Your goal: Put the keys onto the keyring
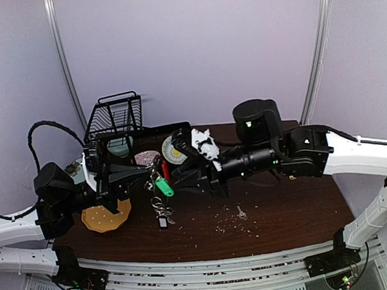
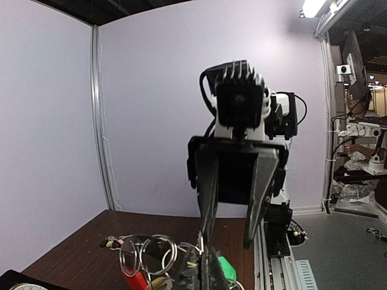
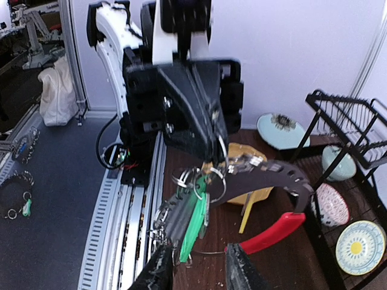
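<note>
The keyring [image 1: 160, 186] hangs above the table as a bunch of silver rings [image 2: 148, 254], chain, a curved red clip [image 3: 272, 232] and a green-tagged key [image 3: 195, 220]. My left gripper [image 1: 152, 168] is shut on one of its rings, pinched at the fingertips [image 2: 207, 269]. Facing it, my right gripper [image 1: 177, 175] stands open; its two fingers [image 3: 160, 269] sit apart just to the right of the green tag and touch nothing I can see. One loose silver key [image 1: 241, 212] lies on the table to the right. A small cluster of keys [image 2: 112, 243] lies further off.
A yellow plate [image 1: 106, 216] lies under the left arm. A black wire dish rack [image 1: 116, 117] stands at the back left, with patterned plates [image 1: 174, 149] beside it. Crumbs are scattered around the loose key. The table's near edge meets a metal rail [image 1: 207, 266].
</note>
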{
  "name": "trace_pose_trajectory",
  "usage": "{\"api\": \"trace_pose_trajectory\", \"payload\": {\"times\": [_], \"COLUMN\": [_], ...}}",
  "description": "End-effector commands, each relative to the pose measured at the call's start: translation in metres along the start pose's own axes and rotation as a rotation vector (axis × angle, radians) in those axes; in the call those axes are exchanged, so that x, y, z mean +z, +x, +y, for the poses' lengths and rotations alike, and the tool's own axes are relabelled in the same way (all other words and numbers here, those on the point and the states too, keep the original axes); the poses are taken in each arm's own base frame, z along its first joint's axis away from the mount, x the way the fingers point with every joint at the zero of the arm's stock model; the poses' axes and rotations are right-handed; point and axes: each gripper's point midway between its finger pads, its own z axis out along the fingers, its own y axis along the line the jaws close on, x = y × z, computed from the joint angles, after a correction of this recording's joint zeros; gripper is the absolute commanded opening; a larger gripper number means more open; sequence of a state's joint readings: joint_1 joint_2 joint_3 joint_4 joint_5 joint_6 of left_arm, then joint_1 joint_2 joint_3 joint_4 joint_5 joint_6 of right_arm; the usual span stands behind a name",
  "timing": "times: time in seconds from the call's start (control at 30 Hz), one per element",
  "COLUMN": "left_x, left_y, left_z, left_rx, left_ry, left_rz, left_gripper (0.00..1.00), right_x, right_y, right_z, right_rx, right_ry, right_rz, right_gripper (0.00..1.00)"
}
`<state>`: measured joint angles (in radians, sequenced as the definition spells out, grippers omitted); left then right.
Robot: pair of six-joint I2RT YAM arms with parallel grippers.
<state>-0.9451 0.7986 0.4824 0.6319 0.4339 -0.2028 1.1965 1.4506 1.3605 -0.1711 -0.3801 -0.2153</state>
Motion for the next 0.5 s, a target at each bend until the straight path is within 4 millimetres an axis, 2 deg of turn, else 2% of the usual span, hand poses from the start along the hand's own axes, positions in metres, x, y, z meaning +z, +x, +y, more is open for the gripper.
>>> {"api": "trace_pose_trajectory", "payload": {"times": [0.0, 0.13, 0.17, 0.3, 0.47], "left_x": [0.002, 0.003, 0.003, 0.003, 0.002], "left_y": [-0.034, -0.031, -0.031, -0.032, -0.032], "left_z": [0.001, 0.003, 0.003, 0.003, 0.004], "left_rx": [0.036, 0.045, 0.046, 0.048, 0.052], "left_ry": [-0.006, -0.014, -0.016, -0.017, -0.022], "left_rz": [-0.097, -0.082, -0.082, -0.083, -0.083], "left_gripper": [0.00, 0.00, 0.00, 0.00, 0.00], "right_x": [-0.028, -0.026, -0.023, -0.012, 0.002], "right_y": [-0.046, -0.062, -0.066, -0.073, -0.068], "right_z": [0.002, -0.004, -0.005, -0.005, -0.003], "right_rx": [-0.056, -0.019, -0.010, 0.007, 0.026], "right_ry": [0.024, 0.048, 0.044, 0.016, -0.016], "right_rz": [-0.170, -0.254, -0.278, -0.304, -0.295], "right_gripper": [0.32, 0.39, 0.38, 0.18, 0.17]}}
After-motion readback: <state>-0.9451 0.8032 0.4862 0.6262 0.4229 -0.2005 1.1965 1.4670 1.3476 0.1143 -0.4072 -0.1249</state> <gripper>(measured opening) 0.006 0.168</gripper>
